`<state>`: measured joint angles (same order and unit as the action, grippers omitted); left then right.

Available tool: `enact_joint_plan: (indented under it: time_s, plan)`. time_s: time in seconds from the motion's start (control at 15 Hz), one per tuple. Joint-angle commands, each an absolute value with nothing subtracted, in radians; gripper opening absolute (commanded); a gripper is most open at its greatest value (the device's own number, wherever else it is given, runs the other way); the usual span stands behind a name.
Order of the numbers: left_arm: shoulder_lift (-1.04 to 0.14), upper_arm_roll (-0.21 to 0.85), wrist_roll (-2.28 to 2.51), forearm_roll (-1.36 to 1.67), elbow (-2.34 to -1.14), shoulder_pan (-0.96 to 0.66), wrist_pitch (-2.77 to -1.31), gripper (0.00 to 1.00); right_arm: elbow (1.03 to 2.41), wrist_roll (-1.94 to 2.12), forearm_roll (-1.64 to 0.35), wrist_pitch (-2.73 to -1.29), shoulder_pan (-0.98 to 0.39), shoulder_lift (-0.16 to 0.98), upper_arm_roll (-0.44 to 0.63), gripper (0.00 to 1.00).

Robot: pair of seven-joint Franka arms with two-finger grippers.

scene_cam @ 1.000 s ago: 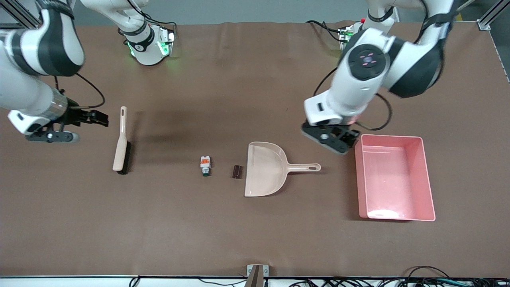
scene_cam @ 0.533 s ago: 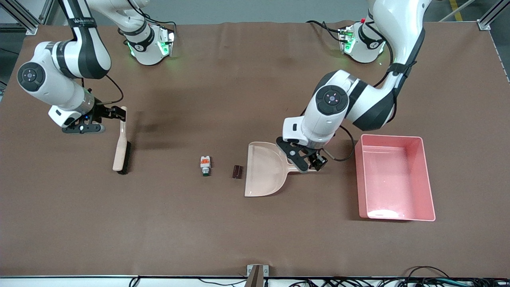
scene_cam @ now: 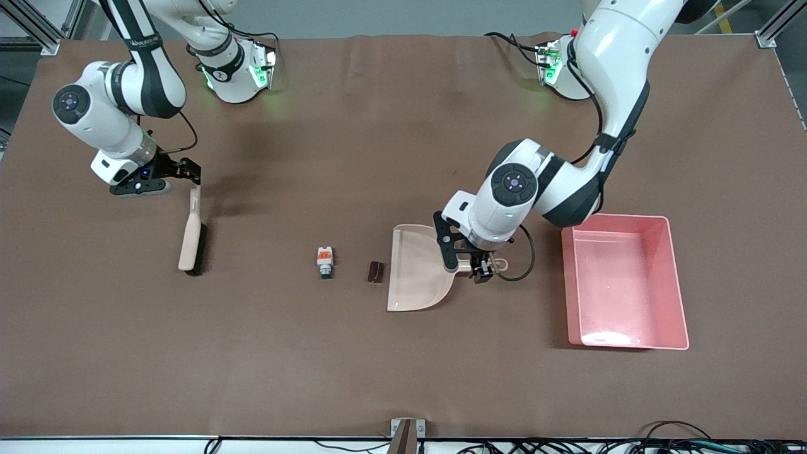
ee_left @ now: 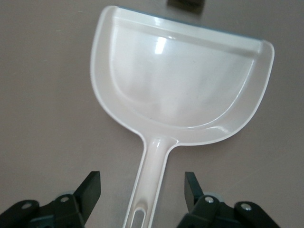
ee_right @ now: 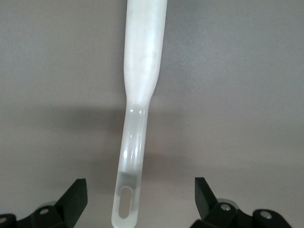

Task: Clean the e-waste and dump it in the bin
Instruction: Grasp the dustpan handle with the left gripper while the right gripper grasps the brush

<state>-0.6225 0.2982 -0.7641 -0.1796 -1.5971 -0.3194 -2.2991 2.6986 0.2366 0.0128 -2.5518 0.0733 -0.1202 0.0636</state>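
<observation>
Front view: at the right arm's end of the table, the right arm is bent down from its base, and the right gripper (scene_cam: 187,171) is held low over the tip of the brush (scene_cam: 191,230) handle. In the right wrist view its fingers (ee_right: 76,195) are spread wide, one on each side of the handle's slotted end, with clear gaps and no contact.

Toward the middle of the table lies the white component (scene_cam: 325,261), with an orange band and a green end pointing toward the front camera. Just beside it, toward the left arm's end, lies the dark block (scene_cam: 375,271), small and rectangular, close to the open lip of the beige dustpan (scene_cam: 416,271).

The left arm is folded over, and the left gripper (scene_cam: 477,266) is coming down above the dustpan's handle. In the left wrist view its fingers (ee_left: 90,191) are parted on either side of the handle, not touching it.

The pink bin (scene_cam: 674,284), a low-walled tray, sits nearest the left arm's end.
</observation>
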Motion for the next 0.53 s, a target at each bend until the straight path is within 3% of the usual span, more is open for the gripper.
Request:
enact_joint_plan:
  time_s: [0.0, 0.13, 0.47]
  plan:
    - [-0.650, 0.311, -0.868, -0.204, -1.598, -0.311, -2.342, 0.75, 2.724, 0.255, 0.005, -2.626, 0.081, -0.088, 0.057, 1.00]
    - [-0.669, 0.310, -0.900, -0.212, -1.598, -0.314, -2.352, 0.74, 2.720, 0.255, 0.005, -2.680, 0.078, -0.037, 0.057, 0.99]
    - [-0.703, 0.311, -0.902, -0.284, -1.595, -0.316, -2.358, 0.74, 2.708, 0.250, 0.003, -2.741, 0.075, 0.028, 0.055, 0.83]
